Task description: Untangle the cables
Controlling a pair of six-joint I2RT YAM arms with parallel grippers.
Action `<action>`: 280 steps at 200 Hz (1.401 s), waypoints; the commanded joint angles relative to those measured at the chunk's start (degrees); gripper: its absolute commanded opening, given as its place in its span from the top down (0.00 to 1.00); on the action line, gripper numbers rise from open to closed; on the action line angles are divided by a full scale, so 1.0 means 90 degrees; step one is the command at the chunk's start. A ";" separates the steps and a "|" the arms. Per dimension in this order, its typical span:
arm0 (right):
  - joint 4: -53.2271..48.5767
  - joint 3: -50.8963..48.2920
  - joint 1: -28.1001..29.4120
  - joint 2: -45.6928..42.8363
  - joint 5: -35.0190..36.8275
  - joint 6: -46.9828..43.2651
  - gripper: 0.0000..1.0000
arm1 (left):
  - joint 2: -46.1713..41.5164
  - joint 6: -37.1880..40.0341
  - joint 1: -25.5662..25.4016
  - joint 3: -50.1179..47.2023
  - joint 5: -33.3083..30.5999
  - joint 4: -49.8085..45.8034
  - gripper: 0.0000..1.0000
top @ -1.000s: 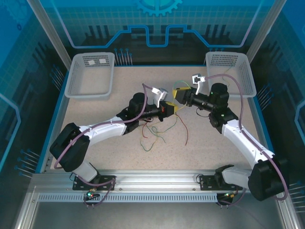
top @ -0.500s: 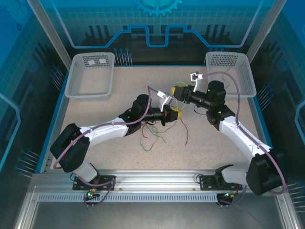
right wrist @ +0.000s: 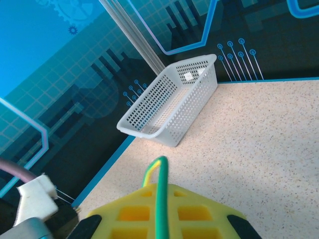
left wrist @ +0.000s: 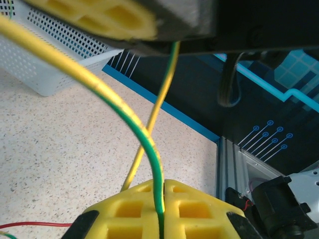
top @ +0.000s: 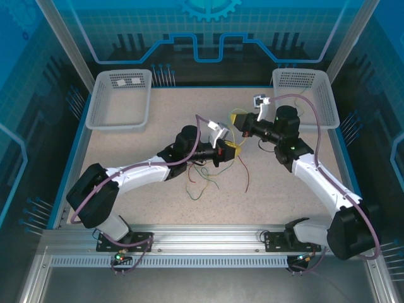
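You have open surface at the left of the top view. There is also a bare strip low in that frame, between the loose cables and the metal rail. The left basket and right basket fill the upper corners against the blue border, so room is tighter there.

From above, the strands are hair-thin and hard to trace where they cross. In the left wrist view, a second yellow pad is cut off by the top edge.

Your left tool is pressed together, pinching the green-and-yellow cable, which rises from its pads toward the upper left. Your right tool, just above it at mid-frame, is also pressed together on a green-and-yellow strand that loops out of its pads. The other cables, red among them, lie slack just below the left tool.
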 commanded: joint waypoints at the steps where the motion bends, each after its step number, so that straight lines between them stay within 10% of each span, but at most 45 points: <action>1: -0.0150 0.0130 -0.0066 -0.0276 0.0125 -0.0185 1.00 | -0.0252 0.0099 0.0094 -0.0179 -0.0130 0.0384 0.79; 53: -0.0431 0.0051 -0.0545 -0.0411 0.0485 -0.0105 1.00 | -0.0748 -0.0104 0.0299 -0.0822 -0.0658 0.1088 0.18; 80: -0.0475 -0.0011 -0.1222 -0.0434 0.0740 0.0171 1.00 | -0.1366 0.0062 0.0343 -0.1323 -0.1299 0.1346 0.09; 141: -0.0108 -0.0002 -0.2690 -0.0021 0.1607 0.0716 1.00 | -0.2866 0.0710 0.0348 -0.2198 -0.2740 0.1146 0.03; 280: 0.2245 0.2058 -0.4266 0.3774 0.2730 0.1864 1.00 | -0.3171 0.0653 0.0350 -0.2283 -0.2624 0.0729 0.03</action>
